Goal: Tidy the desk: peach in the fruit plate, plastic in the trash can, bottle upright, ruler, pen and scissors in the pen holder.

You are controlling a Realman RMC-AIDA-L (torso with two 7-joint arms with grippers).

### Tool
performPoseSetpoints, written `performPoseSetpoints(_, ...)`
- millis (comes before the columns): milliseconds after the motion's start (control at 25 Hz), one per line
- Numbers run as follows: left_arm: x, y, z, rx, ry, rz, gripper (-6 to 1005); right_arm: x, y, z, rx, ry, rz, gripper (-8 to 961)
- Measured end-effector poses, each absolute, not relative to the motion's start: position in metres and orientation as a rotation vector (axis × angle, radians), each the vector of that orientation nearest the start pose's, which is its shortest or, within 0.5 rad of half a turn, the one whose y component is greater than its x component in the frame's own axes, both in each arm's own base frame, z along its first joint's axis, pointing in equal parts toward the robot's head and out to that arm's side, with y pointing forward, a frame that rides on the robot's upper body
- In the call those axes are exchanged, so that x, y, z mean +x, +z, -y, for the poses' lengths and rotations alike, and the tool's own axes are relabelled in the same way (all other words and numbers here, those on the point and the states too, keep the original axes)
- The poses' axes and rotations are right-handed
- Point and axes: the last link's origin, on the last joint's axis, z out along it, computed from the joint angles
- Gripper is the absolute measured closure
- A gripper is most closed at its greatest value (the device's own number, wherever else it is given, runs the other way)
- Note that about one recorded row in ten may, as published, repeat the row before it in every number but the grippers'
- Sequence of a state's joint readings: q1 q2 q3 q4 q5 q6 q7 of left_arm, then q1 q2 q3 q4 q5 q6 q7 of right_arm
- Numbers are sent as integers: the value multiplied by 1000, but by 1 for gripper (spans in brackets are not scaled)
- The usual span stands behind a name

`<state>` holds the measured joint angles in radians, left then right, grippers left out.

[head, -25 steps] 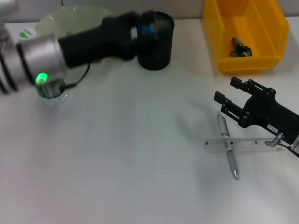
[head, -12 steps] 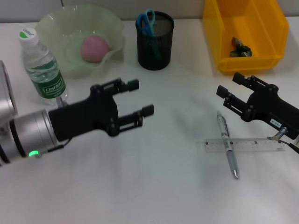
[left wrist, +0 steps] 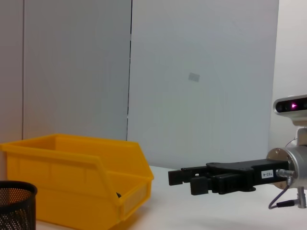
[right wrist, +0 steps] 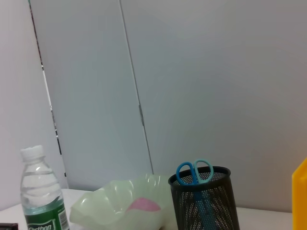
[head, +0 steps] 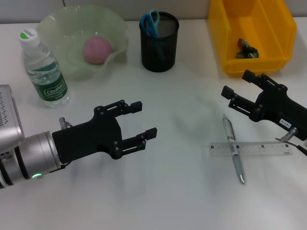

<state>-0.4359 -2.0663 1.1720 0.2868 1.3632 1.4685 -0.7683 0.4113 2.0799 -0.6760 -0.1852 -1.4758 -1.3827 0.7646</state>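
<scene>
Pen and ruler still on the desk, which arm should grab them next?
Probably the right: the right gripper hovers open just beside the pen and ruler, while the left gripper is across the desk.

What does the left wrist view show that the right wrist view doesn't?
Only the left wrist view shows the right gripper, open above the desk, and the whole trash can. Only the right wrist view shows the upright bottle, the peach in the fruit plate, and the scissors standing handles-up in the pen holder. Both catch the pen holder, though the left wrist view sees only its edge; the right wrist view shows just a sliver of the trash can.
</scene>
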Motion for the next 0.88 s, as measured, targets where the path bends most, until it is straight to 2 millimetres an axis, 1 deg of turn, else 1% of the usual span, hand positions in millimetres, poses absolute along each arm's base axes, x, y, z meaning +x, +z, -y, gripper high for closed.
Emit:
performPoseSetpoints(240,-270,-63,-279,-2630,-924,309,288,312,-32,-297,-2194,915,-615,142)
performPoseSetpoints(640,-270,-66,-277,-2647,-930,332,288,310,-31,-297,-2200,929,-626,149)
performPoseSetpoints(720,-269,-66,-276,-2654,-934,329,288,308,-27,-296,-2211,965,-636,150)
performPoseSetpoints(880,-266,-67,-273,-2685,-945,331,288,301,-5,-289,-2315,1055,-653,153)
